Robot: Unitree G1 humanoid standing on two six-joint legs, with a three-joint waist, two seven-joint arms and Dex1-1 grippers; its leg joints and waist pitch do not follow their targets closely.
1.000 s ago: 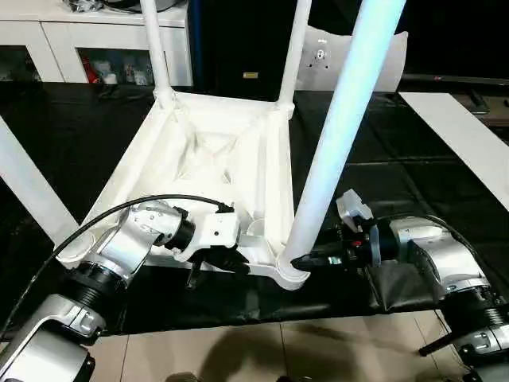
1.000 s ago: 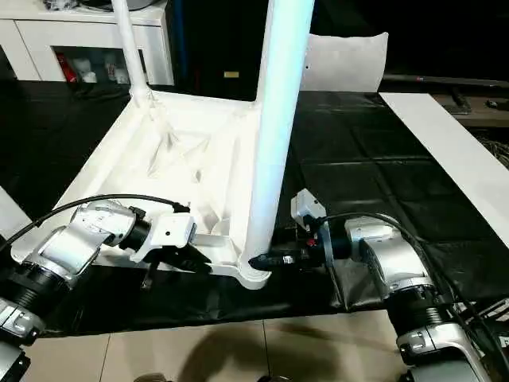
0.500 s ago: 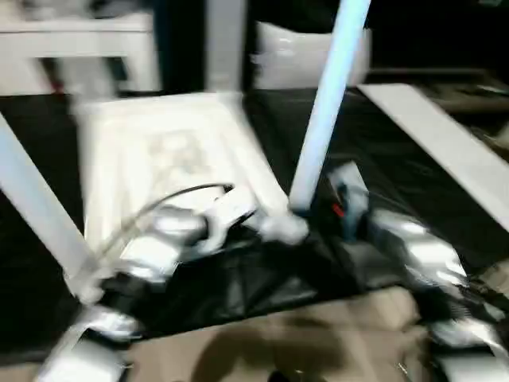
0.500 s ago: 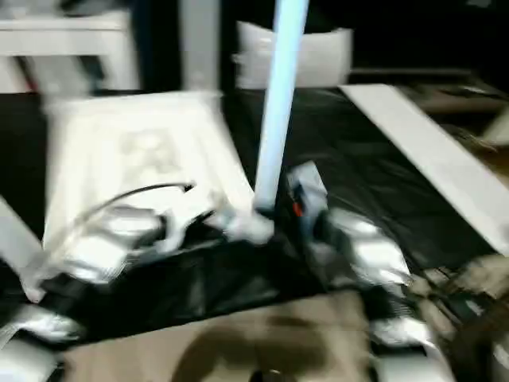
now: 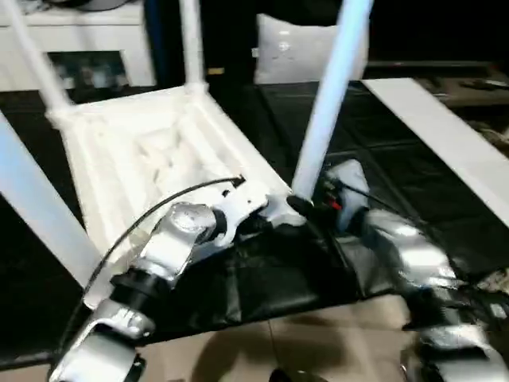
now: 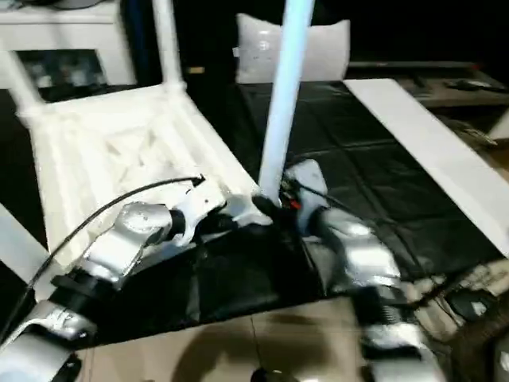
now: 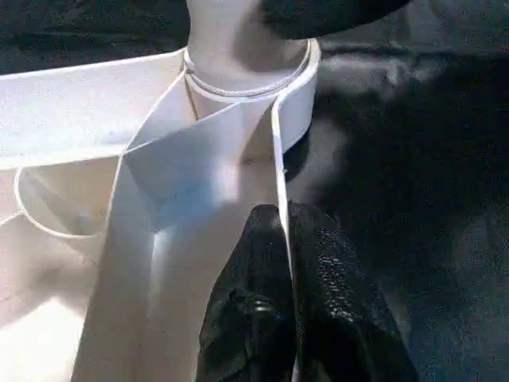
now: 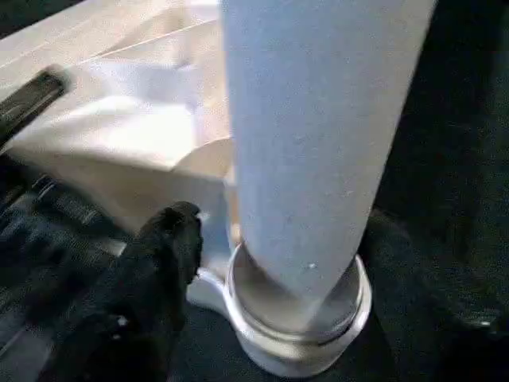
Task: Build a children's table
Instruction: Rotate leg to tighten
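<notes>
The children's table (image 5: 151, 151) lies upside down on a black mat, its white legs pointing up. The near-right leg (image 5: 326, 103) stands in its corner socket (image 8: 298, 334). My left gripper (image 7: 285, 231) is shut on the thin rim wall of the tabletop, just beside that socket. My right gripper (image 5: 301, 207) is at the base of the same leg, open. One black finger (image 8: 159, 278) stands a little apart from the leg, by the socket ring; the other finger is hidden.
Two far legs (image 5: 191, 40) and a near-left leg (image 5: 40, 207) rise around my arms. A white cabinet (image 5: 79, 48) and a white cushion (image 5: 294, 52) stand at the back. A long white board (image 5: 445, 135) lies on the right. Tan floor (image 5: 318, 334) begins at the mat's near edge.
The whole view has swung, so the camera has moved. My right gripper's fingers have spread apart at the leg's base. My left gripper keeps its pinch on the rim.
</notes>
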